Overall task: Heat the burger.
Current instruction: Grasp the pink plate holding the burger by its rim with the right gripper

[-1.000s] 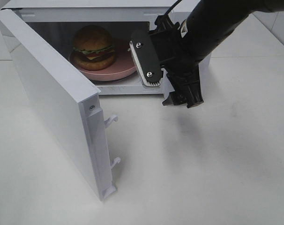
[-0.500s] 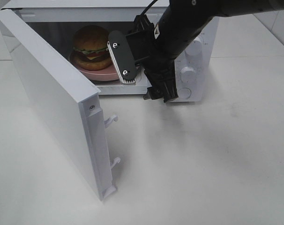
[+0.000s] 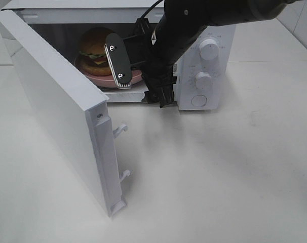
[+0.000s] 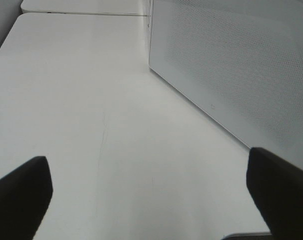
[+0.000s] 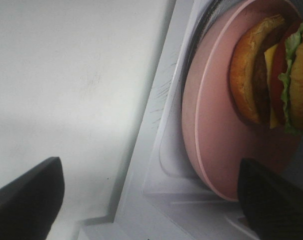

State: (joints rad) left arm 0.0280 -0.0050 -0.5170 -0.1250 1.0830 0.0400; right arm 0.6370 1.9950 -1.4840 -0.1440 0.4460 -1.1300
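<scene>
Right gripper [image 3: 143,87]: jaws spread wide, nothing between them. One finger [image 3: 117,60] with its flat black pad sits just in front of the microwave [image 3: 204,61] opening, the other hangs lower at the cavity's front sill. In the right wrist view both fingertips [image 5: 26,195] are dark blurs at the frame edges, with the sill and plate rim showing between them (no contact with either that I can see).

Burger [image 3: 97,44]: inside the microwave cavity, toward its left side, sitting upright on the pink plate [image 3: 100,78]. Bun on top, lettuce, cheese and patty layers visible from the front. Right wrist view shows it close up [image 5: 264,75], lying on the plate [image 5: 216,130], which rests on the cavity floor just behind the sill. The finger pad partly covers the plate's right side in the exterior view.

Microwave door [image 3: 62,111]: swung fully open to the left, reaching toward the near side, two latch hooks visible on its free edge. Control panel on the right with two knobs [image 3: 209,49] and a round button below them.

Right arm [image 3: 204,20] comes in from the far right, crossing above the microwave top.

Left gripper [image 4: 151,200]: jaws also wide open and empty, over bare white tabletop [image 4: 91,100], near the door's perforated outer face [image 4: 231,70] (not visible in the exterior view).
</scene>
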